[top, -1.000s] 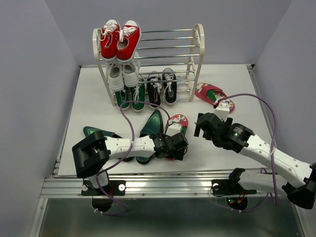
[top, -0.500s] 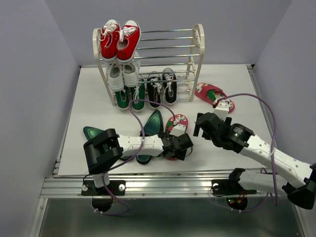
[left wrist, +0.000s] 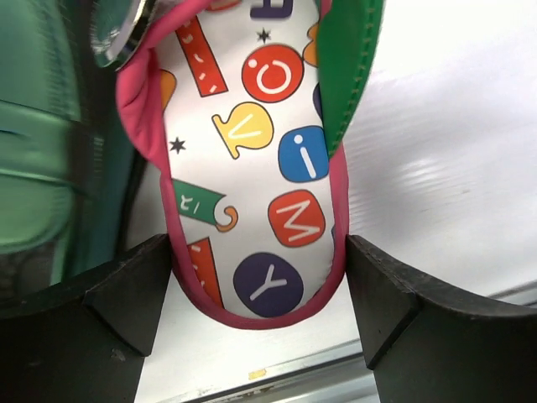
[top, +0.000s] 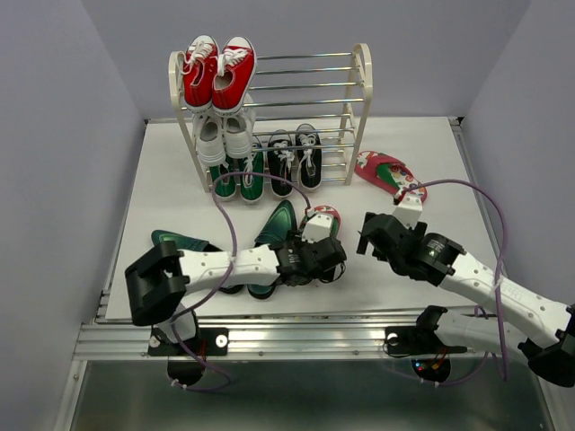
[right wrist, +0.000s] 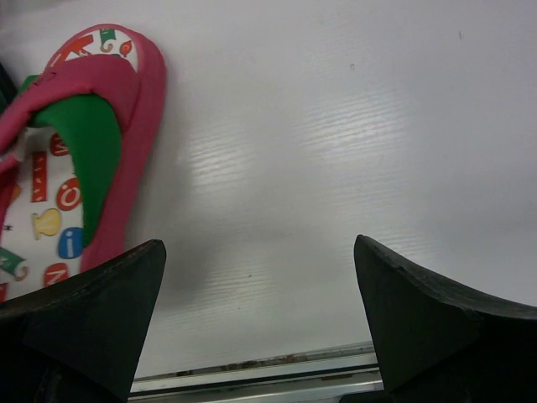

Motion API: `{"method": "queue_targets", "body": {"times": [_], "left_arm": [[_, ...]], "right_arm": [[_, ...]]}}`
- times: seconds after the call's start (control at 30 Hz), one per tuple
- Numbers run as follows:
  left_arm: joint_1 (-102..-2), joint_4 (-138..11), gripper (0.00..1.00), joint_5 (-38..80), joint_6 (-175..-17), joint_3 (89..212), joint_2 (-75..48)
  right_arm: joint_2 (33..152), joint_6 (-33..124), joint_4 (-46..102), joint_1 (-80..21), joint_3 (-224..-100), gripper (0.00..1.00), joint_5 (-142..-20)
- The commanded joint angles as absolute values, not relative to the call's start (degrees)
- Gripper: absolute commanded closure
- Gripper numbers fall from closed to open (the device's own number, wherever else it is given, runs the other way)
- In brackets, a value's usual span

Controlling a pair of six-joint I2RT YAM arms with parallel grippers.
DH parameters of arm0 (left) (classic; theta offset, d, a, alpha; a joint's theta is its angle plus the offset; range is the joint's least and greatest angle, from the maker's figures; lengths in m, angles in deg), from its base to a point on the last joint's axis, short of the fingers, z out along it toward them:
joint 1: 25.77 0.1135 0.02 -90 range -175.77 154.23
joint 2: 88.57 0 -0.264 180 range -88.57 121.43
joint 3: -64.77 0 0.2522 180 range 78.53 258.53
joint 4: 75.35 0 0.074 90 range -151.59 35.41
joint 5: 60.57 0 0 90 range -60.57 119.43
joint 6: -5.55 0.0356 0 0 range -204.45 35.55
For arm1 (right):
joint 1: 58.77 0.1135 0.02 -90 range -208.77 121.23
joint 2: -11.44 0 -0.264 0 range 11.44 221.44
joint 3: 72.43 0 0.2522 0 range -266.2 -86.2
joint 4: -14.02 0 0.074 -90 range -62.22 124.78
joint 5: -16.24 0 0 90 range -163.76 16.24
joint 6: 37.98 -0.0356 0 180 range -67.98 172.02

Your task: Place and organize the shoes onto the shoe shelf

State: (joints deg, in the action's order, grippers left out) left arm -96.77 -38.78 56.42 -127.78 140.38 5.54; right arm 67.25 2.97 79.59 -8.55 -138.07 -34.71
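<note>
The left gripper (left wrist: 260,311) has its jaws wide, gripping the heel of a red flip-flop (left wrist: 260,168) and lifting it off the table (top: 171,193) in front of the shoe shelf (top: 269,112), beside a green loafer (top: 274,232). The right gripper (right wrist: 260,336), also wide-jawed, hovers just right of that flip-flop, holding nothing

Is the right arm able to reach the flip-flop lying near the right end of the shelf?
Probably yes. That flip-flop lies alone on the table beyond the open right gripper, and nothing stands between them. The shoe shelf is off to its left.
</note>
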Motion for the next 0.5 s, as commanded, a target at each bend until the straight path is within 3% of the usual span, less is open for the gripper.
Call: {"method": "queue_targets", "body": {"times": [0.0,0.47], "left_arm": [[-98.4,-40.2,1.0,66.2,-127.7,139.6,-4.2],[-99.4,-45.1,1.0,67.0,-124.4,133.9,-15.3]], "right_arm": [[64.4,-3.1,81.2,-8.9,-135.5,0.0,-30.1],[62.0,-8.5,85.3,-8.9,-132.6,0.0,-27.1]]}}
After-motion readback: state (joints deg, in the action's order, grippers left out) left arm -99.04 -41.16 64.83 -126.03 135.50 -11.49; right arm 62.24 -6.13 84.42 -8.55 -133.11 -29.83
